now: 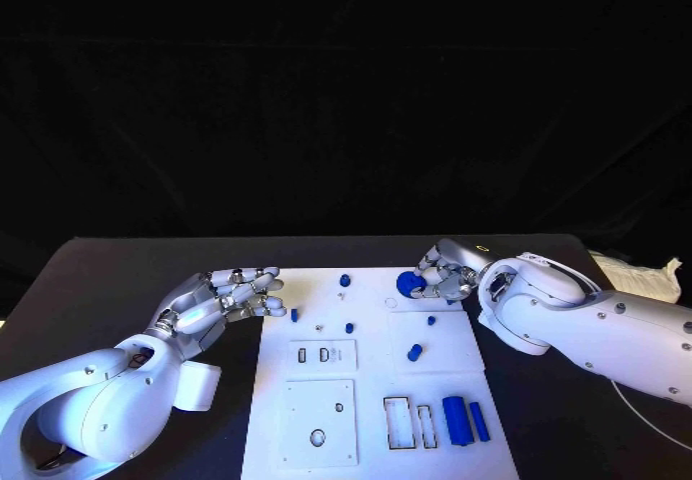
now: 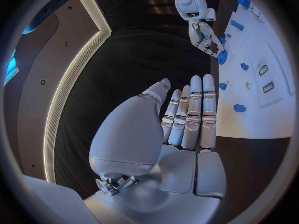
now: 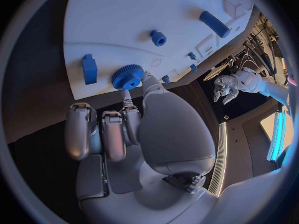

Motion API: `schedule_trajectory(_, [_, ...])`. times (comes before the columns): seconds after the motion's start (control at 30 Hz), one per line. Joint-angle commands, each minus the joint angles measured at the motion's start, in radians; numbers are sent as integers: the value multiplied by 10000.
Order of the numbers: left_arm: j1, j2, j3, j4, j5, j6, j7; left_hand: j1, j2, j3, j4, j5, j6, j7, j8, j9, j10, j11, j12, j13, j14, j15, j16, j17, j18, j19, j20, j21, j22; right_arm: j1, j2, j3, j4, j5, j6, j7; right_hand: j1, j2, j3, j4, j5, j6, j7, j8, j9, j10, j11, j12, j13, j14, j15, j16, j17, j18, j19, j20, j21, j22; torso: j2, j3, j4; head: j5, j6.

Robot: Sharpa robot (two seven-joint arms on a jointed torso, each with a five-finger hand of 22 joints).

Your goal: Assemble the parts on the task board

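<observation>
Nearest, the left hand [image 1: 231, 297] hovers empty, fingers apart, while the right hand [image 1: 444, 275] pinches the blue toothed plastic gear [image 1: 411, 284] near the white task board's [image 1: 378, 400] far edge, where a loose pinch could drop it.

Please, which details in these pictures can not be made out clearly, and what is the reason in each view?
- Head view: whether the right robot hand grips the blue gear or only touches it; its fingers cover the contact.
- Right wrist view: the gear sits at the fingertips, but the thumb hides the contact.
- Head view: the shapes of the small blue parts on the task board are too small.
- Left wrist view: the board's far side is cut by the rim.
</observation>
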State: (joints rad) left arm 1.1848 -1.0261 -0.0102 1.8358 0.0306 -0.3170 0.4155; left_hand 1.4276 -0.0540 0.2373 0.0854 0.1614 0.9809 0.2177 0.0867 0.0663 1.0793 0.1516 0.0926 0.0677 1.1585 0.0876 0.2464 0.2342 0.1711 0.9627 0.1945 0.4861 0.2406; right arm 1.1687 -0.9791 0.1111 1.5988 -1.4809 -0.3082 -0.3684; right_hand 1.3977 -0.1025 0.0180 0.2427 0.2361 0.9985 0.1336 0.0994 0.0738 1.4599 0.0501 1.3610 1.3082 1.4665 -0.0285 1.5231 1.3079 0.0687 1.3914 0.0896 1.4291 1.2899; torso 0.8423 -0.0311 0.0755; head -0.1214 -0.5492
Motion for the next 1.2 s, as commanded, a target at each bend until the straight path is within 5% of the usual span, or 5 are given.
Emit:
schedule_trajectory(0.03, [7, 16, 3, 10, -41, 206, 40, -9, -53, 82, -1, -53, -17, 42, -41, -14, 26, 50, -56, -15, 1, 49, -49, 10, 59, -70, -34, 60, 11, -57, 29, -35, -45, -213, -3, -323, 68, 27, -33, -24, 67, 24, 38, 24, -3, 180, 3, 72, 713, 834, 86, 70, 1545, -84, 61, 0, 58, 25, -2, 0, 4, -34, 13])
schedule_trajectory(0.5, [7, 22, 1, -21, -41, 221, 39, -9, -53, 82, -1, -53, -17, 42, -41, -14, 26, 50, -56, -15, 1, 49, -49, 10, 59, -70, -34, 60, 11, -59, 75, -34, 18, -792, -610, -461, 111, 17, -75, -59, 124, 35, 41, 49, -5, 259, 7, 272, 919, 865, 90, 134, 1708, -113, 144, 4, 129, 164, -9, -5, 12, -9, -1])
schedule_trajectory(1.2, [5, 32, -1, -44, -41, 238, 32, -26, -58, 102, -12, -54, -11, 43, -48, -12, 34, 52, -68, -13, -2, 52, -66, 23, 57, -87, -31, 80, 25, -63, 323, -33, -256, -862, -127, -659, 22, -100, -250, 47, -116, -205, 103, -29, -46, 99, 67, 37, 767, 867, 140, 153, 1748, -116, 141, 43, 139, 189, -8, -8, 20, 11, -29])
